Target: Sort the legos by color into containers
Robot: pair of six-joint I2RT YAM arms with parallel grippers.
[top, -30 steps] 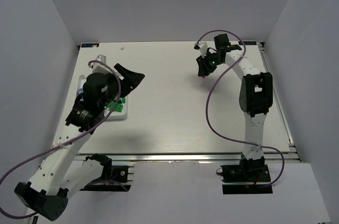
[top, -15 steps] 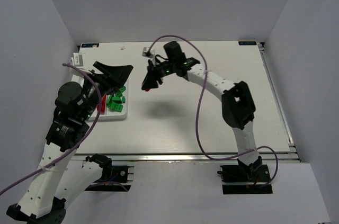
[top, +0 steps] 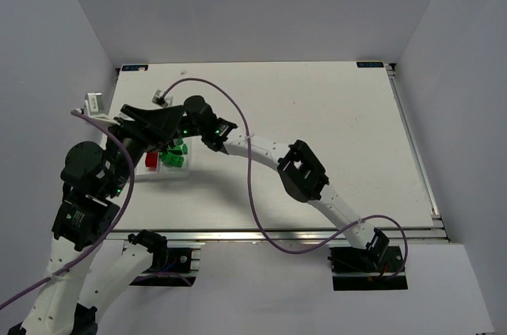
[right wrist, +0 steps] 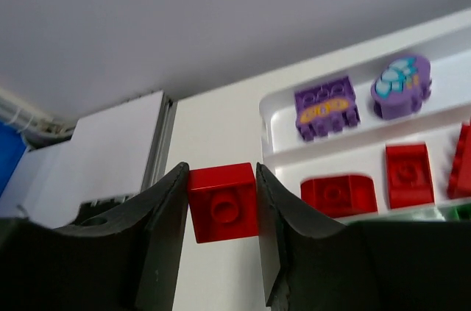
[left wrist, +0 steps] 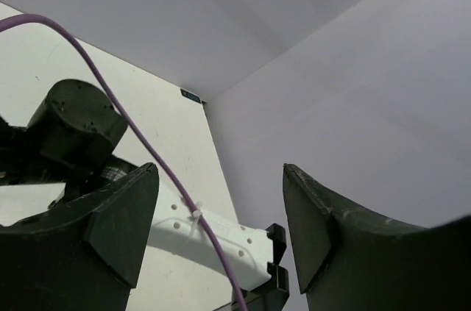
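Red lego gripped by right hand, near white tray, left hand open, empty

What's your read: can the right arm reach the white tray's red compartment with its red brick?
Probably yes. The right gripper holds the red square plastic brick just short of the white divided tray, its red compartment unblocked ahead. The open left gripper hangs close overhead.

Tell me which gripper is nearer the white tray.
Right. The right gripper holds a red brick just beside the tray; the left gripper hangs higher, pointing up at the wall.
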